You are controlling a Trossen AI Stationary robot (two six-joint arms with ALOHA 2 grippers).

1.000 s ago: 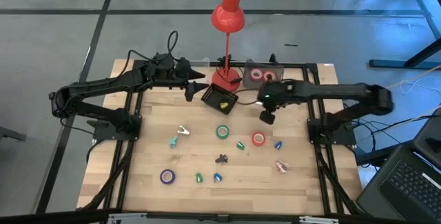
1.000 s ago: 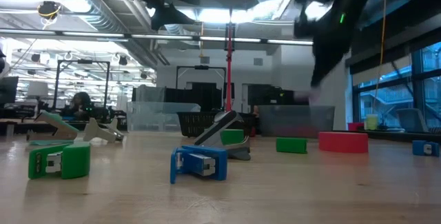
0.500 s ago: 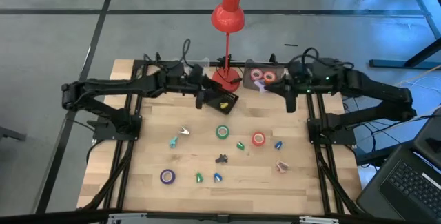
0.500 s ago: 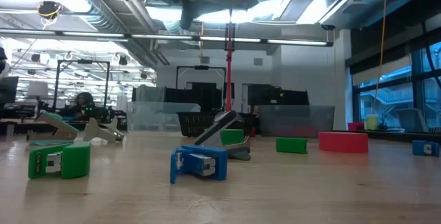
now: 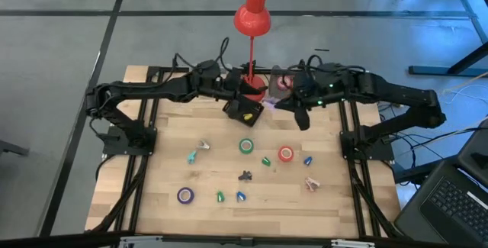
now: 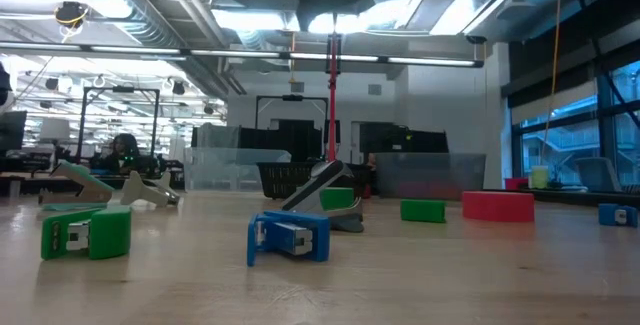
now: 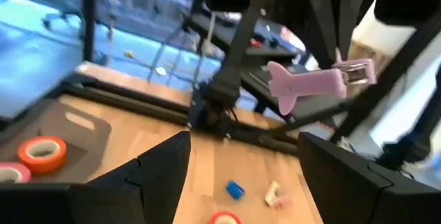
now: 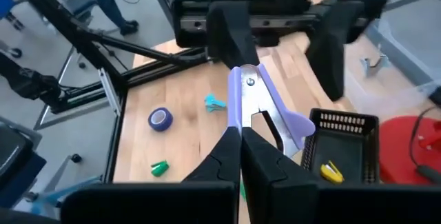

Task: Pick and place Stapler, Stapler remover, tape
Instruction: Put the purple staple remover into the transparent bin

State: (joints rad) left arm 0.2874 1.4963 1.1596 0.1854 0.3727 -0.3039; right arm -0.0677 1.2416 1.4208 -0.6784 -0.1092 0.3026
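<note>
My right gripper [image 8: 240, 154] is shut on a lavender staple remover [image 8: 256, 107], held in the air above the table's far middle [image 5: 280, 101]. My left gripper [image 7: 253, 176] is open and faces it across a short gap near the red lamp's base [image 5: 229, 95]; the remover [image 7: 310, 83] hangs just beyond its fingers. Green [image 5: 246, 146], red [image 5: 286, 154] and purple [image 5: 185, 195] tape rolls lie flat on the table. Two more rolls [image 7: 41, 151] sit in the far tray. Small staplers [image 6: 288, 237] and removers [image 5: 245, 175] lie scattered. My right gripper pinches the staple remover between its two fingers at the end nearest them [image 8: 242, 133]. The lavender body and metal blades [image 8: 265, 117] stick out past the fingertips toward the left gripper. The remover is lifted clear of the table.
A black mesh basket [image 8: 341, 141] with a yellow item inside stands beside the lamp base [image 8: 406, 148], under my left gripper. A tray [image 5: 297, 80] stands at the far edge. The black frame rails [image 5: 141, 164] run along both sides.
My right gripper rose from over the table, swung toward the far right corner by the tray, then came back left toward the lamp base carrying the remover. My left arm reached right along the far edge, closing on the lamp base and the right gripper.
</note>
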